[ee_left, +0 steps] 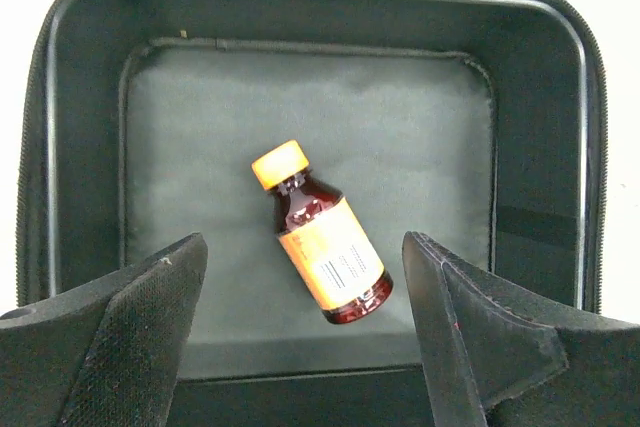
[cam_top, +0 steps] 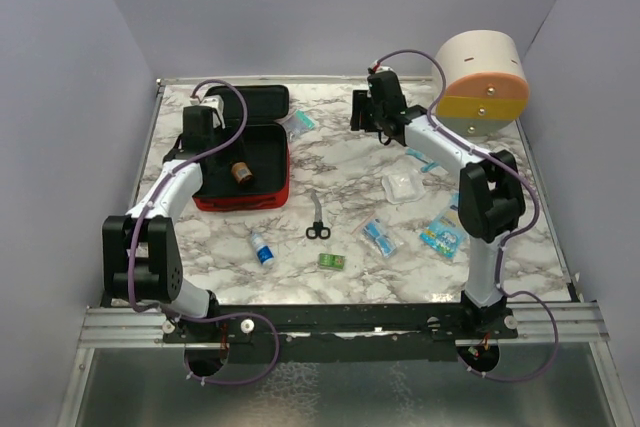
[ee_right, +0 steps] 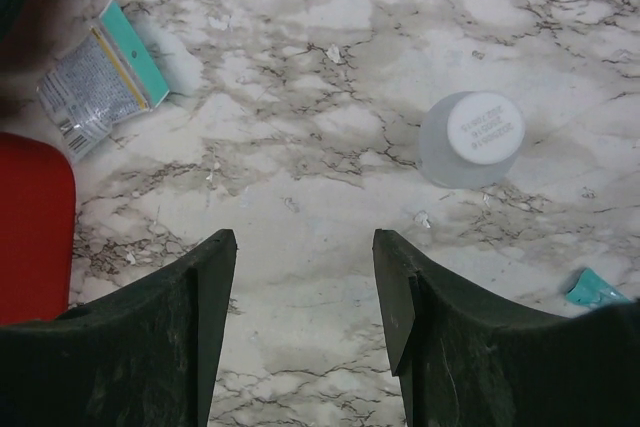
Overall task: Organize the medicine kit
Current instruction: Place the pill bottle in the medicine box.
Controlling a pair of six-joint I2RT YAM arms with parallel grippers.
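Observation:
The red medicine kit [cam_top: 246, 199] lies open at the left of the table, its black lid [cam_top: 262, 99] folded back. An amber bottle [cam_top: 241, 173] with an orange cap and label lies on its side inside. In the left wrist view it lies on the kit's black floor [ee_left: 300, 107], below and between my fingers. My left gripper [cam_top: 200, 129] hangs over the kit, open and empty [ee_left: 305, 243]. My right gripper [cam_top: 362, 113] is open and empty [ee_right: 305, 247] above bare marble, right of the kit's red corner [ee_right: 30, 232].
A white-capped clear bottle [ee_right: 471, 139] stands ahead-right of my right gripper, a teal packet [ee_right: 100, 77] ahead-left. Scissors [cam_top: 317, 219], a small blue-capped bottle [cam_top: 261, 248], a green box [cam_top: 332, 261], blue packets [cam_top: 379, 236] and a clear pouch [cam_top: 402, 186] lie mid-table. A round drawer container [cam_top: 482, 82] stands back right.

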